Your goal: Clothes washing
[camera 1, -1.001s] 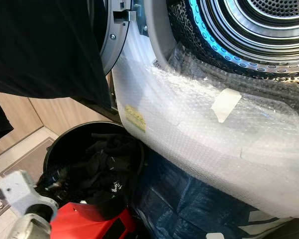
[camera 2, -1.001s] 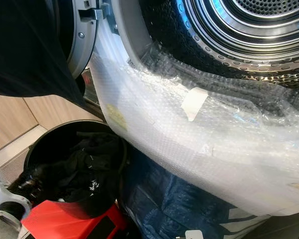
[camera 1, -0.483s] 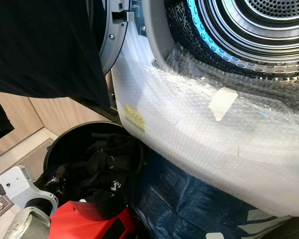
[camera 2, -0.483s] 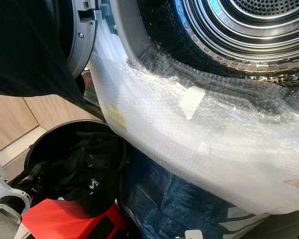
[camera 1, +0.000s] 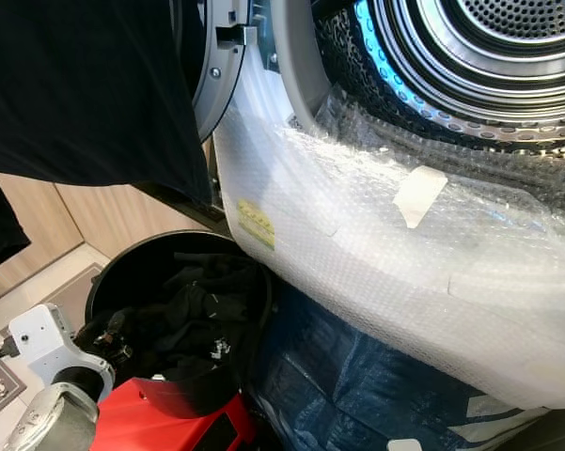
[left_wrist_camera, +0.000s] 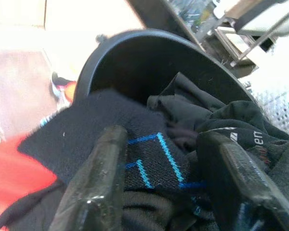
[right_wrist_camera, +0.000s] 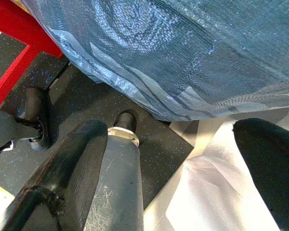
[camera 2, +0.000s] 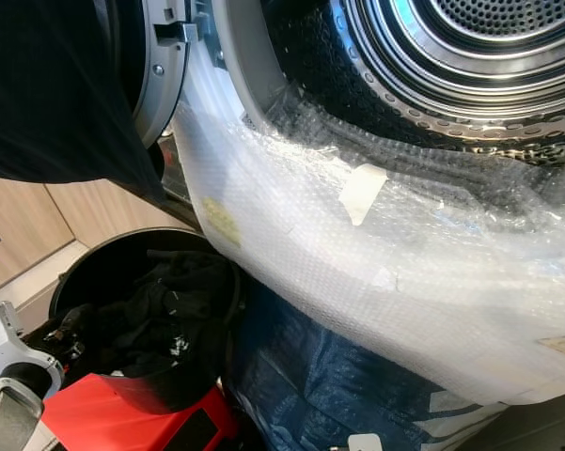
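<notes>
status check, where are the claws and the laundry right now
Left claw open, down in black bin over dark clothes. Right claw open, idle near floor. Black garment hangs over washer door.

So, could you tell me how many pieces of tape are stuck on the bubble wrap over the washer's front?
1 clear piece: a whitish strip of tape on the bubble wrap just below the drum opening. Smaller pieces may be hidden in the folds.

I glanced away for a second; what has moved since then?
The left arm's white wrist housing has shifted toward the round black laundry bin, its left gripper now open over the dark clothes. Bin, bubble-wrapped washer front and steel drum stayed put.
</notes>
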You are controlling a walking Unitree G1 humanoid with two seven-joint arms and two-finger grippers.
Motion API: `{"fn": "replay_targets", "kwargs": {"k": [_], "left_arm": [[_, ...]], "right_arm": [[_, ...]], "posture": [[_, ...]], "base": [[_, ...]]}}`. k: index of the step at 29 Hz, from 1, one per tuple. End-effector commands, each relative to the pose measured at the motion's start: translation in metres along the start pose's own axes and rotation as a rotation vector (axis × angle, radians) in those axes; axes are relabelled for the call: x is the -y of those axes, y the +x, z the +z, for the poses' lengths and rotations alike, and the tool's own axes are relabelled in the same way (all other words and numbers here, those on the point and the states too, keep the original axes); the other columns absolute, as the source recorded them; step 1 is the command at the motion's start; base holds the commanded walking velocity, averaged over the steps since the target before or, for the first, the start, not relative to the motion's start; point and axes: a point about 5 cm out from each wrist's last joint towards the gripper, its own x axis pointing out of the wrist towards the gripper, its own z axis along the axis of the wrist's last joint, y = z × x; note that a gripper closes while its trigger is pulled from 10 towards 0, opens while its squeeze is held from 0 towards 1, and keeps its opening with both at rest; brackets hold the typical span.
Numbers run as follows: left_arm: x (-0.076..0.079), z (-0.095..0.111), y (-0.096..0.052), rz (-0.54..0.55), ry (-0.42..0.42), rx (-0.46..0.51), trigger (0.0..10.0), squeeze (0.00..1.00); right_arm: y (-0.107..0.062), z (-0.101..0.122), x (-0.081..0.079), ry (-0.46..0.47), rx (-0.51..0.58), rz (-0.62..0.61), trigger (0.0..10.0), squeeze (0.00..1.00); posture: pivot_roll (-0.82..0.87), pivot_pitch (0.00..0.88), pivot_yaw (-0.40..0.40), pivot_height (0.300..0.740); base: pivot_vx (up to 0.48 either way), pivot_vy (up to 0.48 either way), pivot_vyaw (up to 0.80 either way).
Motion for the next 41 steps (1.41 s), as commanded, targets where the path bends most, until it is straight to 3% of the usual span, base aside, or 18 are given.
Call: {"fn": "replay_targets", "kwargs": {"k": [1,11,12,13,14,34,37,38,41], "left_arm": [[-0.002,-0.004,0.000,0.028,-0.041,-0.033,10.0,0.00],[-0.004,-0.008,-0.002,0.034,-0.054,-0.079,10.0,0.00],[-0.004,-0.008,-0.002,0.036,-0.054,-0.082,1.6,0.00],[-0.004,-0.008,-0.002,0.036,-0.054,-0.082,1.6,0.00],[-0.004,-0.008,-0.001,0.035,-0.054,-0.085,0.0,0.00],[0.002,-0.003,0.001,0.034,-0.042,-0.053,0.0,0.00],[0.002,0.003,0.001,0.052,-0.056,-0.004,0.0,0.00],[0.002,0.010,0.002,0.060,-0.073,0.047,0.0,0.00],[0.018,0.045,-0.003,-0.080,-0.189,0.274,0.0,0.00]], "right_arm": [[0.000,-0.004,0.001,-0.009,-0.021,0.001,10.0,0.00],[0.000,-0.004,0.002,-0.020,-0.023,0.003,10.0,0.00],[0.000,-0.004,0.002,-0.021,-0.023,0.004,10.0,0.00],[0.000,-0.004,0.002,-0.021,-0.023,0.004,10.0,0.00],[0.000,-0.004,0.002,-0.023,-0.022,0.004,10.0,0.00],[0.000,-0.004,-0.001,-0.014,-0.021,0.005,10.0,0.00],[0.000,-0.003,-0.001,-0.012,-0.021,0.005,10.0,0.00],[0.000,-0.004,-0.001,-0.009,-0.021,0.003,10.0,0.00],[0.000,-0.004,-0.001,-0.007,-0.021,0.003,10.0,0.00]], "posture": [[0.18,0.096,-0.062,0.740],[0.18,0.099,-0.067,0.740],[0.18,0.099,-0.067,0.740],[0.18,0.099,-0.067,0.740],[0.18,0.096,-0.069,0.740],[0.18,0.116,-0.063,0.740],[0.18,0.119,-0.062,0.740],[0.18,0.120,-0.061,0.740],[0.18,0.122,-0.061,0.740]], "base": [[0.000,0.000,0.00],[0.000,0.000,0.00],[0.000,0.000,0.00],[0.000,0.000,0.00],[0.000,0.000,0.00],[0.000,0.000,0.00],[0.000,0.000,0.00],[0.000,0.000,0.00],[0.000,0.000,0.00]]}}
